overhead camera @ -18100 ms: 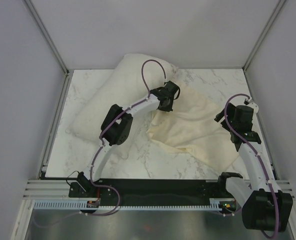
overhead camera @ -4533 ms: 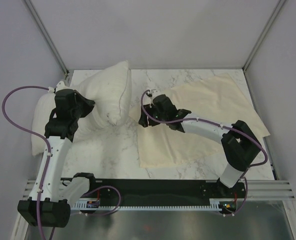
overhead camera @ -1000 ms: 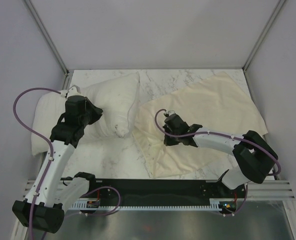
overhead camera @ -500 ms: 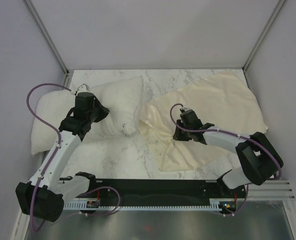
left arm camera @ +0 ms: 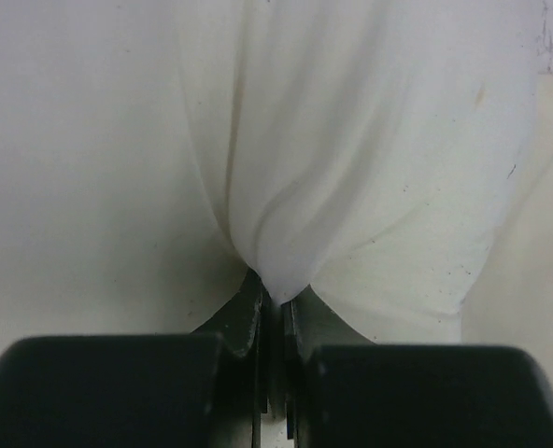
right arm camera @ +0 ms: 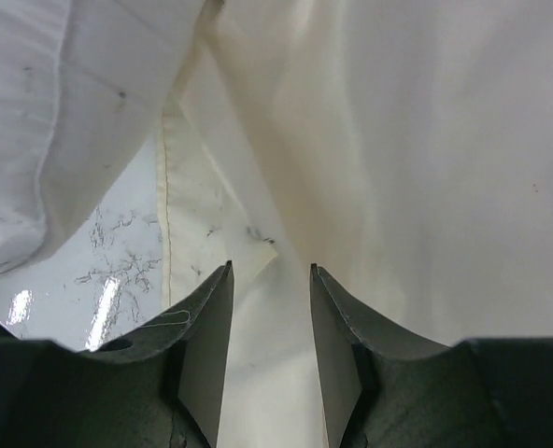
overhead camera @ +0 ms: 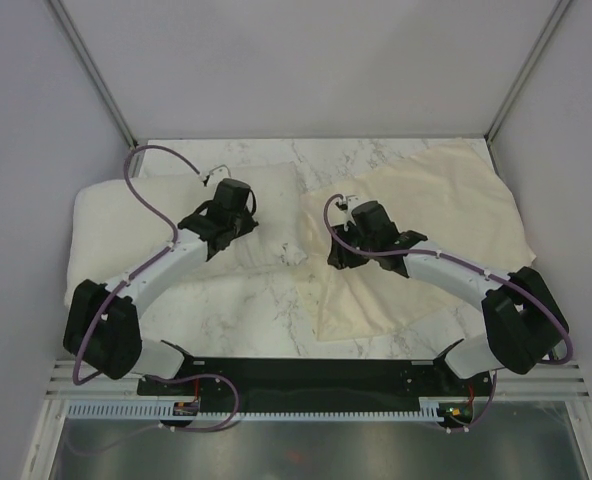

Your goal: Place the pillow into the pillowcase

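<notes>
Pillow (overhead camera: 126, 225) dragged rightward across the table; its corner now lies just beside the pillowcase (overhead camera: 446, 215). Left gripper (left arm camera: 275, 303) pinches a pillow fold. Right gripper (right arm camera: 270, 280) has let go, jaws parted over the case's edge. Likely regrasping; insertion not begun.

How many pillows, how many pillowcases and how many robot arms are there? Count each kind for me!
Plump off-white stuffed pillow: 1
Thin cream fabric pillowcase: 1
Black-and-white robot arms (left arm, right arm): 2
Total: 4

The pillow (overhead camera: 126, 225) slid right; right gripper (right arm camera: 269, 273) opened (apparently off pillowcase (overhead camera: 446, 215)).
</notes>
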{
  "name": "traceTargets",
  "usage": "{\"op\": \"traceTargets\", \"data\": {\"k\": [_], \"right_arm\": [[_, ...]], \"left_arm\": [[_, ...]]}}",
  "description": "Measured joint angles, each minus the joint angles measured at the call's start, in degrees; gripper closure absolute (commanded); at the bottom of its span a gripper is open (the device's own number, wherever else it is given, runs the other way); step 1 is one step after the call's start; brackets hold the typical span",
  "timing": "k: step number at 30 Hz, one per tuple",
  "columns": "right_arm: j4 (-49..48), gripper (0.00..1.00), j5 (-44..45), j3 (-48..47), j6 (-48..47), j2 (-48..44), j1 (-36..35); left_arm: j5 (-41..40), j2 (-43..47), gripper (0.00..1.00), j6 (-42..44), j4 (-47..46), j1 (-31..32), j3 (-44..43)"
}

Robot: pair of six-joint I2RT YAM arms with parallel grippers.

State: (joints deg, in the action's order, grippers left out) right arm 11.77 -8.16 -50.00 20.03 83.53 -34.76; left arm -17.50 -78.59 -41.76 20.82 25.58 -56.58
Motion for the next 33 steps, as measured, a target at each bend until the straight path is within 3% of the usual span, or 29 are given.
{"op": "traceTargets", "data": {"k": [5, 9, 15, 22, 33], "right_arm": [[1.42, 0.44, -0.46, -0.57, -1.4, 0.17, -0.46], [2.95, 0.19, -0.94, -2.12, -3.67, 0.48, -1.92], [4.33, 0.15, 5.92, -6.95, -6.69, 2.8, -5.4], [5.16, 0.17, 13.38, -12.46, -10.47, 8.39, -4.7], [4.92, 0.21, 10.58, -20.0, -13.05, 20.44, -3.58]], "left_arm": [[-8.26, -5.77, 0.98, -0.2, -0.87, 6.21, -3.98], [-11.34, -9.51, 0.98, -0.5, -1.49, 7.65, -6.36], [-9.86, -9.77, 0.98, -1.57, -2.54, 5.6, -6.4], [-6.08, -6.12, 0.98, -1.79, -3.58, 2.19, -3.96], [-1.4, 0.31, 0.98, -1.73, -2.89, -2.12, -0.7]]}}
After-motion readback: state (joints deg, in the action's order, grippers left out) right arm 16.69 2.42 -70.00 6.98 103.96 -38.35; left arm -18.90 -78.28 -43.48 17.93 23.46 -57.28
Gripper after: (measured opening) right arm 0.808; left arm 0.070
